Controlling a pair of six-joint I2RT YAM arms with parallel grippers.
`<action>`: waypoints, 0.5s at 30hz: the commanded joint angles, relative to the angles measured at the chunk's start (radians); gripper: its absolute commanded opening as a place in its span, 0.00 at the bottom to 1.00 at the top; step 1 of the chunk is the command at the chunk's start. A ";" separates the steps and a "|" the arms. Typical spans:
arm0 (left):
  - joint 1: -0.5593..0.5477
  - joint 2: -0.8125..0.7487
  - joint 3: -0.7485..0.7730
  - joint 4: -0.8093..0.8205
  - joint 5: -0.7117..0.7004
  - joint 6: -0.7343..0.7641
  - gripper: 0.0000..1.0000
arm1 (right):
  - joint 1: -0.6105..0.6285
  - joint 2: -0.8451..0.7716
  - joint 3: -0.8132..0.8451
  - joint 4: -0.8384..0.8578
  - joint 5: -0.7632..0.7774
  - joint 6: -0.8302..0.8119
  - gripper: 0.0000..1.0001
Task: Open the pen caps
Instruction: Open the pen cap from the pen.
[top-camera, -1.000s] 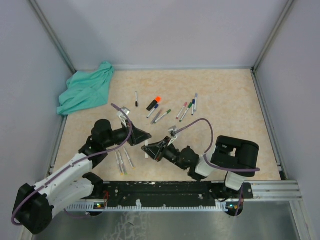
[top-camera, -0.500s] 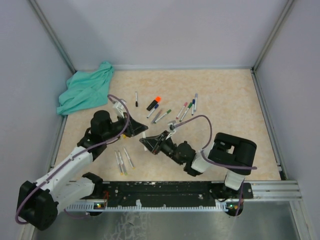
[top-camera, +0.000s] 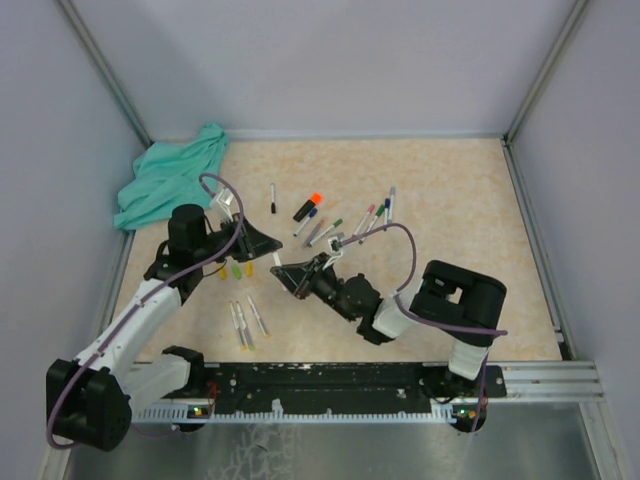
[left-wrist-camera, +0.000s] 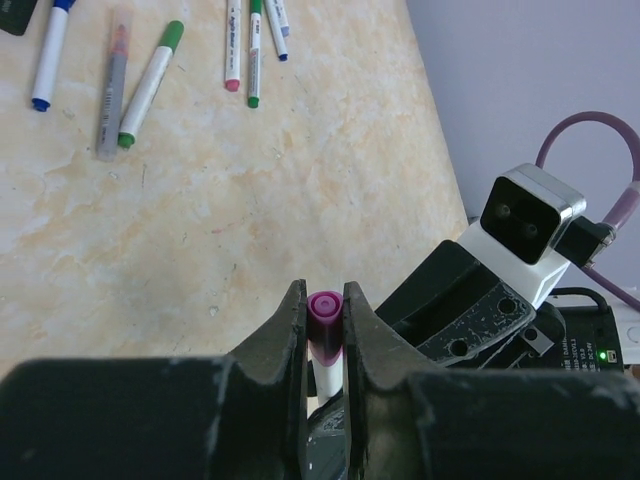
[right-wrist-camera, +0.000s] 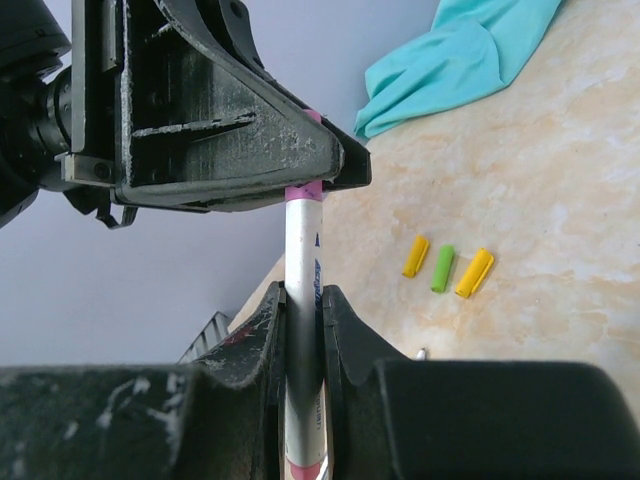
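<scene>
A purple cap (left-wrist-camera: 325, 303) sits pinched between the pressed-in fingers of the left gripper (left-wrist-camera: 324, 298), held above the table (top-camera: 450, 200) a little left of centre. The cap is on the end of a white pen (right-wrist-camera: 302, 240), and the right gripper (right-wrist-camera: 301, 295) clamps that pen's barrel from the opposite side. The two grippers meet nose to nose, with only a short stretch of barrel showing between them.

Bare tabletop lies open to the right and toward the far wall. The left arm works closer to the left rail. A teal cloth (top-camera: 170, 180) is bunched in the far-left corner, well apart from the held pen.

Three loose caps (right-wrist-camera: 442, 268), two yellow and one green, lie side by side on the table just beneath the grippers. Three thin barrels (top-camera: 245, 323) lie together nearer the arm bases. Beyond the grippers a scatter of capped pens (top-camera: 325, 232) fans across the middle of the table. It holds roughly eight, plus one orange highlighter (top-camera: 308, 207); the exact number is hard to tell. The left wrist view shows seven of them: three blue, two green, one pink and one grey.
</scene>
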 joint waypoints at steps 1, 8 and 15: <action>0.098 -0.026 0.075 0.131 -0.247 0.078 0.00 | 0.036 0.035 -0.007 -0.067 -0.142 0.007 0.00; 0.124 -0.037 0.113 0.093 -0.310 0.093 0.00 | 0.035 0.064 0.018 -0.064 -0.175 0.019 0.00; 0.150 -0.046 0.134 0.114 -0.379 0.070 0.00 | 0.026 0.144 0.047 0.032 -0.253 0.073 0.00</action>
